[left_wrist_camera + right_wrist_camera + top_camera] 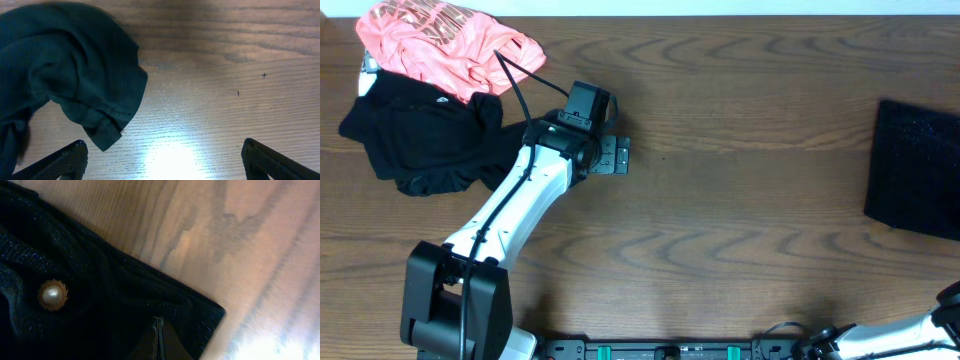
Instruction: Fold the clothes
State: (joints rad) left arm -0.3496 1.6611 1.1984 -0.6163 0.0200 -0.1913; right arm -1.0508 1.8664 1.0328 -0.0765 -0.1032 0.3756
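Far left on the counter (740, 110), the pink shirt (445, 40) lies bunched, overlapping the crumpled black top (420, 140). The speckled garment (917, 170) lies as a flat rectangle at the right edge. My left fingers (272, 162) stand fully apart and empty, just right of the black top's hem. My right fingers (150, 345) are pressed together over a corner of the speckled garment, near its pearl button (52, 295); I cannot tell whether cloth is pinched. All three look light and limp. I judge hems and corners the best holds, the coarse knit slipping less than the smooth top.
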